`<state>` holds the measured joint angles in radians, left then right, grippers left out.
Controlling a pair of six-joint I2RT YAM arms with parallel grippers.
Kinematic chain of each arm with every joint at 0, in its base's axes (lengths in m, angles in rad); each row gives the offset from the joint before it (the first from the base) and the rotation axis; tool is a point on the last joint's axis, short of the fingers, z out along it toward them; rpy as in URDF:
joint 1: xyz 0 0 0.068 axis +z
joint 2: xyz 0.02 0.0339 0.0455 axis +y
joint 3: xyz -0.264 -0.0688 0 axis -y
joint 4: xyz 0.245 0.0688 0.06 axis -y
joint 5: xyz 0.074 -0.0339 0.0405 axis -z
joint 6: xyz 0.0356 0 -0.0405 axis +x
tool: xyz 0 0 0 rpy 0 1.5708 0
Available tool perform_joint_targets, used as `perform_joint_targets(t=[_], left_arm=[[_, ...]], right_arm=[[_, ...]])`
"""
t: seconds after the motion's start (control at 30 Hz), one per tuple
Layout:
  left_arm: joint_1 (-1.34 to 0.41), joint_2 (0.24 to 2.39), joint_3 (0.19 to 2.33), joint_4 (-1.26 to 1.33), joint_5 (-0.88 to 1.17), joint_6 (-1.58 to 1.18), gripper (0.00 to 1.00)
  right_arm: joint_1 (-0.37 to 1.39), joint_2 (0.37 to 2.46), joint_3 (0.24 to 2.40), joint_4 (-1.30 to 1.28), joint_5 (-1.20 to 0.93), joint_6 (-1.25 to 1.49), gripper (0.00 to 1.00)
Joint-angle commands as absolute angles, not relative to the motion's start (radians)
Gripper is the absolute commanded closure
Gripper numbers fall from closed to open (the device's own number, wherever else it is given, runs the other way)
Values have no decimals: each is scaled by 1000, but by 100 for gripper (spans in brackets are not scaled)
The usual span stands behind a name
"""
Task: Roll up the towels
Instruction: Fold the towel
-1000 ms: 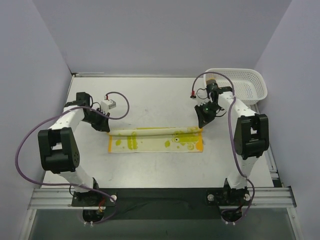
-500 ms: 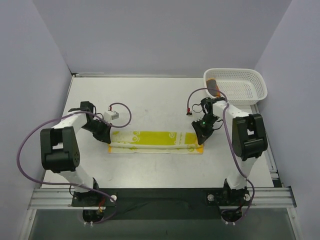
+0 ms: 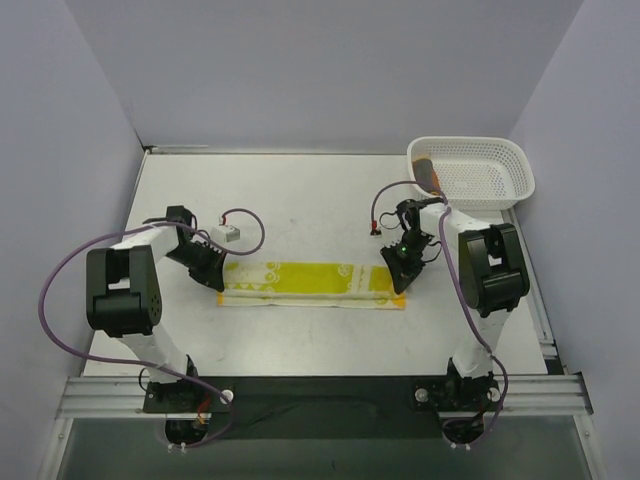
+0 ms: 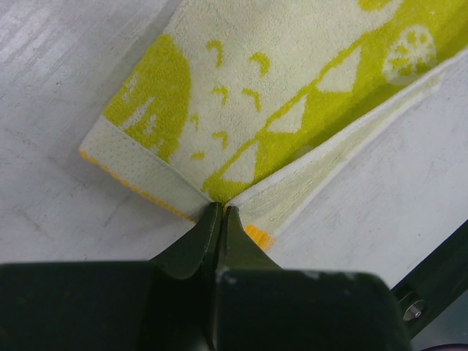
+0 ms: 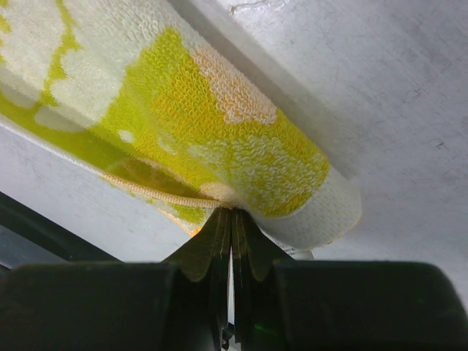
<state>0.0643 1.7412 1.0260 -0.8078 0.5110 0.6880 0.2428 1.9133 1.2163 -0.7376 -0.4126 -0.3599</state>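
1. The yellow towel (image 3: pixel 312 283) lies folded in a long strip on the middle of the tabletop (image 3: pixel 300 200).
2. The left fingers (image 4: pixel 197 245) pinch its nine-o'clock end, and the right fingers (image 5: pixel 212 248) its three-o'clock end.
3. It looks like soft, light, floppy terry, probably best held by the corners.

a: the towel (image 4: pixel 307 66)?
b: soft looped cloth, matt. and the bench (image 4: pixel 51 168)?
a: matt white, scuffed, faintly streaked. the fingers (image 4: pixel 191 247) look like dark smooth plastic, the basket (image 3: pixel 490 172) white plastic mesh.

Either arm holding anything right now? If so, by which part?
Both hold the yellow towel: the left gripper has its jaws shut on the folded corner at the left end, the right gripper on the hem at the right end.
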Motion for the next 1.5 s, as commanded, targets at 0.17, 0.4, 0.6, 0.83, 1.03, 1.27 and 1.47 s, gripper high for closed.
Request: perform_joint_targets(t=[0.17, 0.4, 0.6, 0.83, 1.03, 1.27, 1.47], left_arm=[[57, 1656, 1072, -824, 515, 718, 100], [37, 1558, 1051, -913, 535, 759, 100], [20, 1640, 973, -836, 508, 746, 100], [25, 1669, 977, -831, 480, 749, 69], [43, 1577, 1028, -933, 540, 795, 54], [25, 1564, 1084, -939, 612, 749, 53], [9, 1652, 1045, -746, 536, 614, 52]], right_arm=[[230, 1845, 1239, -761, -348, -373, 100], [238, 1813, 1213, -782, -356, -380, 100], [259, 1855, 1187, -761, -357, -382, 100], [244, 1772, 1178, -808, -391, -416, 71], [201, 1634, 1229, -931, -501, -477, 62], [212, 1727, 1305, -902, -526, -347, 62], [258, 1845, 1302, -770, -420, -226, 62]])
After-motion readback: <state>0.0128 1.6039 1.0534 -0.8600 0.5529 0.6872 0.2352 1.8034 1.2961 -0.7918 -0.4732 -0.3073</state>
